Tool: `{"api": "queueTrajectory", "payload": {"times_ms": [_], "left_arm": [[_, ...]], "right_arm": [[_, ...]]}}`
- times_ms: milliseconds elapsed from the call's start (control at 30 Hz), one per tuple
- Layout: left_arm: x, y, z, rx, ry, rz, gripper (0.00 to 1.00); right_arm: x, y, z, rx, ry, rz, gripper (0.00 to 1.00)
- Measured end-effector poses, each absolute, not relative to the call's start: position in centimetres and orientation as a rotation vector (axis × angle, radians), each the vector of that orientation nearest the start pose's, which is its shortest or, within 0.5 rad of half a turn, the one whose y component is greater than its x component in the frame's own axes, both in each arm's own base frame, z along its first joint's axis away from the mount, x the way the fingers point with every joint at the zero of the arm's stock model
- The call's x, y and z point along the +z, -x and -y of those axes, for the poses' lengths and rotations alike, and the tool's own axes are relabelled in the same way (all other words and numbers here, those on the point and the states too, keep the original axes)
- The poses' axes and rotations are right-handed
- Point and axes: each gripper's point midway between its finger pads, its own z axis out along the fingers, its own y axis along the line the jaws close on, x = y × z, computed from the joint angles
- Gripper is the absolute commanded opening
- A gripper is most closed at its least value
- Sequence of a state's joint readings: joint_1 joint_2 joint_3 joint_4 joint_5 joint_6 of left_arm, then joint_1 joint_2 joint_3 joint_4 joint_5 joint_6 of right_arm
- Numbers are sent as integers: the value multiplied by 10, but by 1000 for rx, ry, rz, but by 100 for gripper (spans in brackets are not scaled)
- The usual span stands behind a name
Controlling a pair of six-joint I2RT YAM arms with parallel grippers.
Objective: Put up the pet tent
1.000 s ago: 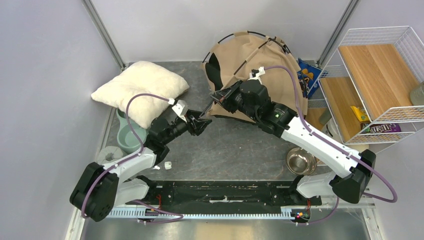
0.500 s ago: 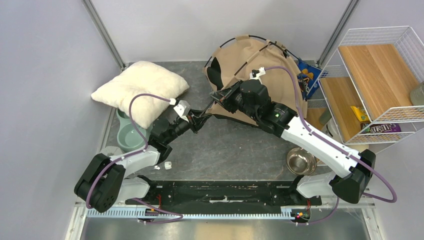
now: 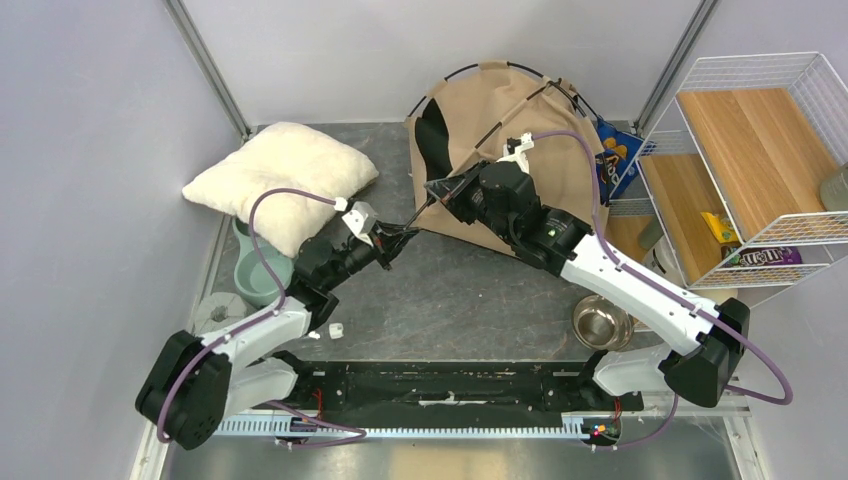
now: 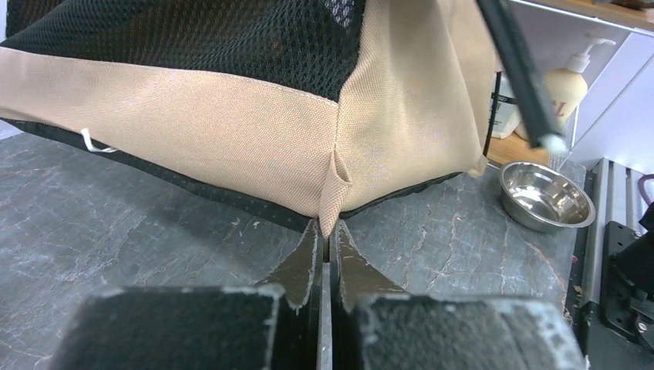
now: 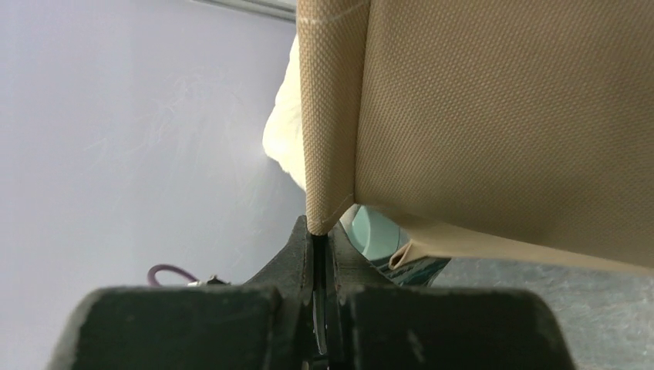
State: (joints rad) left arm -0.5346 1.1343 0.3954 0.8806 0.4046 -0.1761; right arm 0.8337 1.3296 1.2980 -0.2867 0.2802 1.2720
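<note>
The pet tent [image 3: 500,120] is tan fabric with thin black crossing poles and a black mesh opening. It stands at the back of the table, partly raised. My left gripper [image 3: 405,236] is shut on a small tan fabric tab [image 4: 334,193] at the tent's lower front corner, well above the tabletop. In the left wrist view its jaws [image 4: 328,230] pinch the tab's tip. My right gripper [image 3: 433,188] is shut on the end of a tan fabric sleeve [image 5: 324,131] at the tent's edge, pinched between the fingertips [image 5: 320,228]. A loose black pole end [image 4: 518,73] with a white tip hangs at the right.
A fluffy white pillow [image 3: 280,172] lies back left, with a green double bowl [image 3: 262,274] in front of it. A steel bowl [image 3: 602,322] sits front right. A wire shelf [image 3: 760,150] with wooden boards stands at the right, and a blue packet [image 3: 615,150] lies beside the tent.
My left gripper has closed on the tent's corner tab. The right gripper has kept its hold, and the tent now stands taller and more stretched.
</note>
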Motion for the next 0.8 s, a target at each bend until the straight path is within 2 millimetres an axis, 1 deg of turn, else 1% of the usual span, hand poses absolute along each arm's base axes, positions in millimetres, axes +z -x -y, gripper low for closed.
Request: {"api": "queueTrajectory", "payload": {"times_ms": [200, 333, 467, 633, 800], "left_arm": [[234, -261, 246, -879, -616, -1380, 2], [240, -254, 242, -880, -617, -1376, 2], [238, -251, 240, -879, -618, -1393, 2], [230, -251, 240, -878, -620, -1429, 2], [229, -251, 239, -876, -619, -1438, 2]], "right_arm": [[340, -312, -315, 1092, -596, -1883, 0], [339, -315, -315, 1064, -568, -1874, 0], [329, -321, -316, 1014, -554, -1883, 0], [314, -327, -318, 955, -537, -1905, 0], [308, -330, -317, 926, -528, -1910, 0]]}}
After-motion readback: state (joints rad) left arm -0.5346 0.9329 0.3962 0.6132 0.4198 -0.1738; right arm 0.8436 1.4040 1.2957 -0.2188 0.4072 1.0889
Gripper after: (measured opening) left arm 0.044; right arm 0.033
